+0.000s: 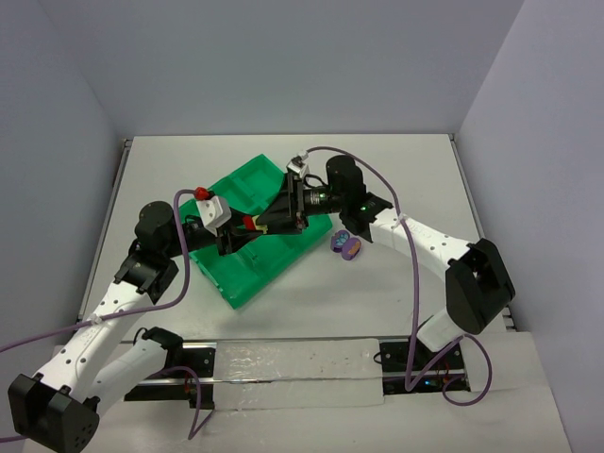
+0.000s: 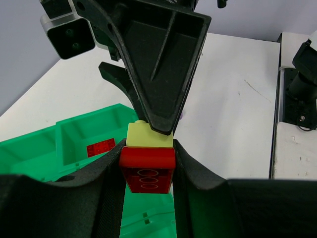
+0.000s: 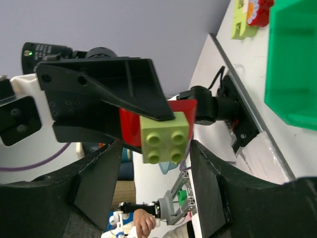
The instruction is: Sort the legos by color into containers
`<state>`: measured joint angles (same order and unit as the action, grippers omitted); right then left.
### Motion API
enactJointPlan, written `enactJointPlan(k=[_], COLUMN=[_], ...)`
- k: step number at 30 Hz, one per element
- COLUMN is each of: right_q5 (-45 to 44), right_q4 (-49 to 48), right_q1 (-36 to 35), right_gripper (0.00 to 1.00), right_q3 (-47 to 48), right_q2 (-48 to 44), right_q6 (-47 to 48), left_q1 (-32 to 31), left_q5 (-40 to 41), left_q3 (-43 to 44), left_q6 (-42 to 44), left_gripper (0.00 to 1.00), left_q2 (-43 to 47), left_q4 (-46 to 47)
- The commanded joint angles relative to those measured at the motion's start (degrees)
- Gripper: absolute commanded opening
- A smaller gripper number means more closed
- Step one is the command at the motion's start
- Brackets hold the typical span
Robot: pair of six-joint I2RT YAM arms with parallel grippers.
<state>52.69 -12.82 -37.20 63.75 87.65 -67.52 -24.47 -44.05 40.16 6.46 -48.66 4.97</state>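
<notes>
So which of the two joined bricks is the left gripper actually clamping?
The red brick, pinched by the left gripper. The pale yellow-green brick is only stuck onto it, between the open jaws of the right gripper.

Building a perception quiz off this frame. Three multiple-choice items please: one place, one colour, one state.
1. Relative to the green tray, where do the purple legos lie? A inside it; B on the table beside it; C in an end effector.
2. What colour is the brick joined to the red brick? A purple; B blue; C pale yellow-green.
3. The left end effector is: A open, empty; B shut on the red brick; C out of view.
Key: B, they sit on the tabletop. C, the yellow-green brick sits against it. B, it clamps the brick's sides.
</notes>
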Motion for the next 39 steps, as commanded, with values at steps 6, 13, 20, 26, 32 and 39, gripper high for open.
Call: enactJointPlan(k=[6,13,20,26,32,39], right_q5=[4.0,4.9,4.6,3.9,4.0,4.0], right_q4=[-11.9,-18.9,-20.0,-20.0,-18.5,-16.3], right_q1=[-0.8,-1.2,-1.0,0.5,2.1,4.2], right_gripper=[0.57,0.25,0.00,0.00,0.00,0.00], right_q3=[0.1,-0.9,-2.4,-3.7,-5.1,-7.3], right_q2=[1.7,2.5,2.1,1.2,-0.1,-1.7], right_q6=[-5.4,-9.5,-10.0,-9.6,-8.0,-6.2], left_q1=[-0.7,-1.2,-1.5,-1.5,-1.5,-1.5], left_q5=[-2.2,-2.8,-2.4,-1.0,2.7,3.2], left_q3=[0.5,1.1,2.5,2.9,2.4,2.5], left_q6=[0.7,0.7,-0.4,-1.5,-1.1,-0.4], left_gripper=[0.00,0.00,0.49,0.99,0.99,0.91], left_q2=[0.7,-0.2,-2.6,-2.1,0.5,2.5], left_q4=[3.2,2.5,1.9,1.4,0.0,-3.3])
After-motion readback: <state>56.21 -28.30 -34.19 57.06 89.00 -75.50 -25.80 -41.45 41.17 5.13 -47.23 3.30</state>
